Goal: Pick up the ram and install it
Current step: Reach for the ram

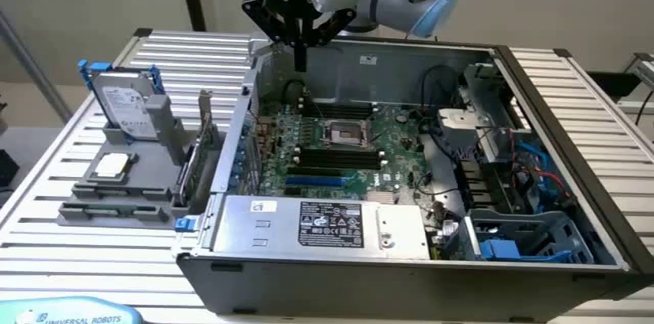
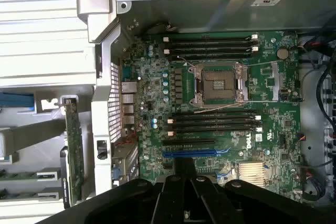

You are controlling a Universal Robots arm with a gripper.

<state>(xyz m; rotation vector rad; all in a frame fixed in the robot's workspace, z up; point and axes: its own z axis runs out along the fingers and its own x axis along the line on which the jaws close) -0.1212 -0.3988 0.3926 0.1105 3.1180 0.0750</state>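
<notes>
Closest to the wrist lens, the gripper [image 2: 184, 167] is clenched on nothing, hanging over the motherboard [image 2: 278, 108] inside the open case [image 1: 409, 278]. What looks like the ram [image 1: 109, 208], though the view is too poor to be sure, lies in the grey fixture [image 1: 76, 217] at about eight o'clock from the case in the exterior view. I judge it light, stiff, thin and fragile, best pinched mid-length across its faces, clear of the contacts.
</notes>
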